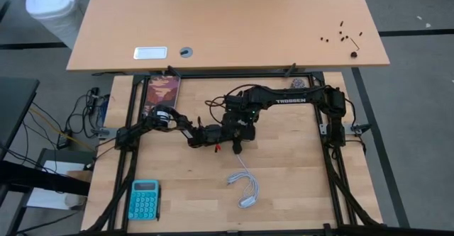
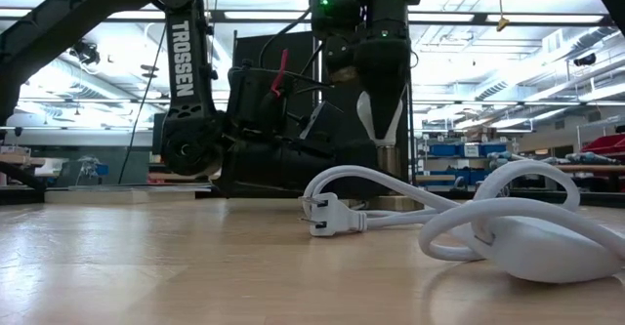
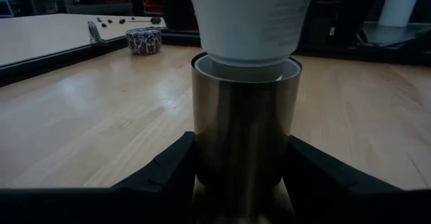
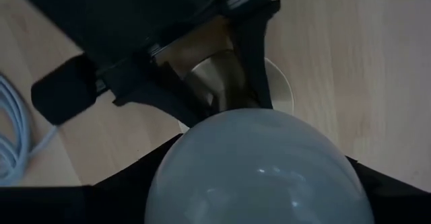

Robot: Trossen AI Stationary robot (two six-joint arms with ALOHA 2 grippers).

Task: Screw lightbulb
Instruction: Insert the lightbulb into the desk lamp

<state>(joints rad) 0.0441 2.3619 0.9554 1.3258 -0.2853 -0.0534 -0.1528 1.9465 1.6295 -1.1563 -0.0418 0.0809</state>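
Centrally, lightbulb [image 2: 377,116] enters socket [image 3: 245,136].

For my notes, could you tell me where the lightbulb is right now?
The lightbulb is near the table's middle, base down in the metal socket, which the left gripper clamps. The right gripper holds it from above.

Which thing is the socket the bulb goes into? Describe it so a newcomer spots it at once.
Start at the middle of the wooden table, where both arms meet. Between the left gripper fingers stands the socket, directly under the white lightbulb. It is the only upright brassy metal cylinder; the white cord nearby lies flat.
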